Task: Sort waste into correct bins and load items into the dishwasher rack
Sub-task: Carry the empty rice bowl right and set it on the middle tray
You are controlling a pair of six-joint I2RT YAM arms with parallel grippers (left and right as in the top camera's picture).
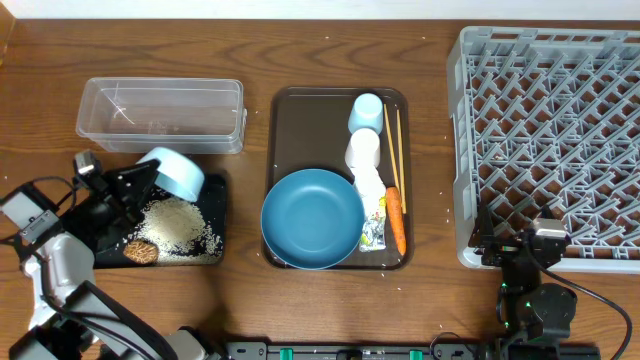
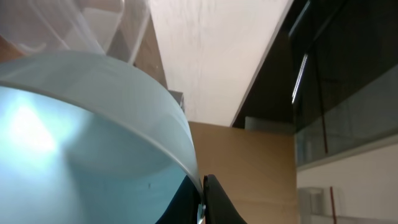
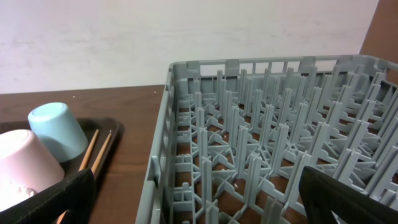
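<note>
Two claws: left claw (image 1: 150,180) clenched on pale-blue bowl (image 1: 180,172) over black tray (image 1: 214,192), right claw (image 3: 196,186) released beside rack (image 1: 560,120).

The pale-blue bowl (image 1: 172,172) hangs tilted over the black tray (image 1: 218,192), where white rice (image 1: 180,225) and a brown lump (image 1: 141,250) lie; the clear tub (image 1: 160,115) sits just behind. The dark-blue plate (image 1: 312,218), pink cup (image 1: 363,152), light-blue cup (image 1: 366,112), chopsticks (image 1: 393,145), wrapper (image 1: 373,228) and carrot (image 1: 397,220) lie clustered between that tray and the grey rack (image 1: 550,140).

I see the wooden table (image 1: 300,40) carrying a clear tub (image 1: 160,115), black tray (image 1: 214,188), brown serving tray (image 1: 310,130) (dead centre) and grey rack (image 1: 550,140).
</note>
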